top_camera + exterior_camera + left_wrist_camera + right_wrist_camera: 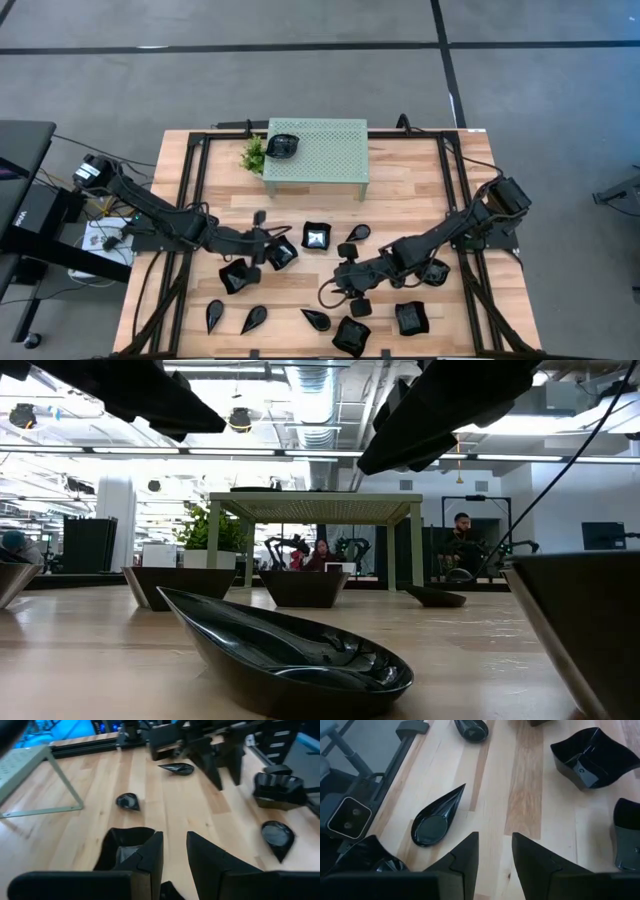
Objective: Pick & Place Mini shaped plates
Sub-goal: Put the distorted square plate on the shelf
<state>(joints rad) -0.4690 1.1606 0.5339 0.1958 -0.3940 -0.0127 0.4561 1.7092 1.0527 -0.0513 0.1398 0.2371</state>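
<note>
Several glossy black mini plates lie scattered on the wooden table's near half, square ones [316, 237] and teardrop ones [253, 319]. One more plate [283, 146] sits on top of the mint-green perforated stand [330, 150]. My left gripper [268, 244] is open over the table; a square plate [125, 845] lies just beside one finger. My right gripper [350, 277] is open too and hovers above bare wood [495, 850], with a teardrop plate [435, 817] a little ahead of it. In the low view a teardrop plate [290, 650] fills the foreground.
A small green plant [255, 155] stands by the stand's left leg. Black rails [190, 200] run along the table's left, right and far sides. My right arm's gripper [210, 750] shows across from my left one. People sit in the room behind [460, 540].
</note>
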